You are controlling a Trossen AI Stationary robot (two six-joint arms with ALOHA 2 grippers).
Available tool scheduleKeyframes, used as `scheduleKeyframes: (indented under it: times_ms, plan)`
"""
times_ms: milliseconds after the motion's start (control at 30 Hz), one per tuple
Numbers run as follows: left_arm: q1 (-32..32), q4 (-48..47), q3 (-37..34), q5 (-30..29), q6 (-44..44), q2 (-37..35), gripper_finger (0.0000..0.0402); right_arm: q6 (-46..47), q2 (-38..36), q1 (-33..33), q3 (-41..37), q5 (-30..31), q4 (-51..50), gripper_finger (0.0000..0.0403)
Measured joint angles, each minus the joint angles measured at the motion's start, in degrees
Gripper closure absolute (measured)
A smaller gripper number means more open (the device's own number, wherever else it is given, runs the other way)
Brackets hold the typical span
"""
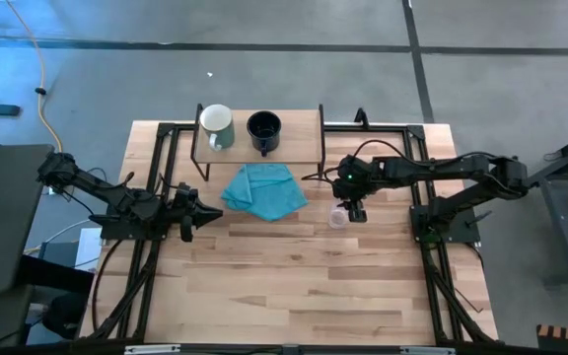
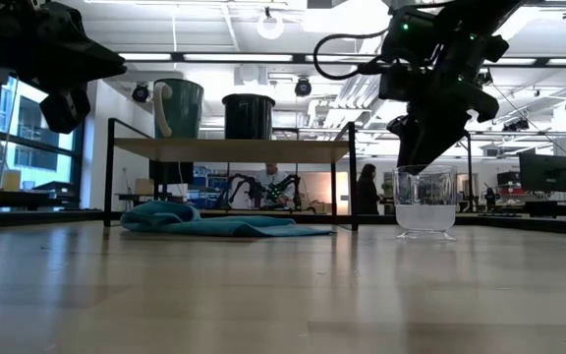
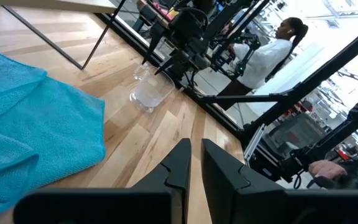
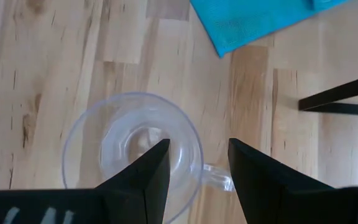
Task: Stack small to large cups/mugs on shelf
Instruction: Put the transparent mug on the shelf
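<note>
1. The glass cup [image 1: 338, 216] stands upright on the table [image 1: 294, 286], just beside the blue cloth [image 1: 262, 190] on its right and in front of the shelf [image 1: 304, 126]. The pale mug [image 1: 216, 125] and the black mug [image 1: 263, 130] sit side by side on the shelf board.
2. Handling, as I judge it: clear glass, so stiff, smooth and likely slippery, breakable if knocked or squeezed hard, and light. It has a small handle on one side.
3. Where to hold: the rim wall looks the best place, one finger inside and one outside, close to the handle so the cup hangs steadily.
4. The right pincer [image 4: 197, 180] hangs straight down over the cup with its jaws apart and nothing gripped; one finger sits over the bowl and the other outside, near the handle.
5. The left pincer [image 1: 203, 214] waits well above the table at the table's left side, jaws nearly together and empty, pointing towards the cloth.
</note>
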Motion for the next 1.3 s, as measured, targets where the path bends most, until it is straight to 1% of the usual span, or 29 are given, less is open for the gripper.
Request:
scheduleKeyframes:
  times_ms: [167, 267, 500, 767, 967, 1033, 1167, 1300]
  plan:
    - [0.00, 0.00, 0.00, 0.00, 0.00, -0.01, 0.0376, 0.55, 0.00, 0.00, 0.00, 0.20, -0.81, 0.0250]
    - [-0.01, 0.00, 0.00, 0.00, 0.00, 0.00, 0.0376, 1.67, 0.00, -0.22, 0.00, 0.22, -3.01, 0.0250]
    - [0.00, -0.03, 0.00, 0.00, 0.00, 0.01, 0.0376, 6.60, 0.00, -0.33, 0.00, -0.09, -8.22, 0.0250]
    - [0.02, -0.06, 0.00, 0.00, 0.00, 0.00, 0.0376, 12.70, 0.00, -0.20, 0.00, -3.85, -9.65, 0.0250]
    - [0.02, -0.04, 0.00, 0.00, 0.00, 0.01, 0.0376, 20.74, 0.00, -0.20, 0.00, -7.62, -10.19, 0.0250]
    - [0.02, -0.04, 0.00, 0.00, 0.00, -0.01, 0.0376, 20.42, 0.00, 0.06, 0.00, -9.20, -9.35, 0.0250]
    - [0.00, -0.04, 0.00, 0.00, 0.04, 0.01, 0.0376, 16.77, 0.00, 1.26, 0.00, -8.75, -6.62, 0.0249]
    - [0.00, -0.02, 0.00, 0.02, 0.02, 0.01, 0.0376, 16.22, 0.00, 1.23, 0.00, -7.38, -4.51, 0.0249]
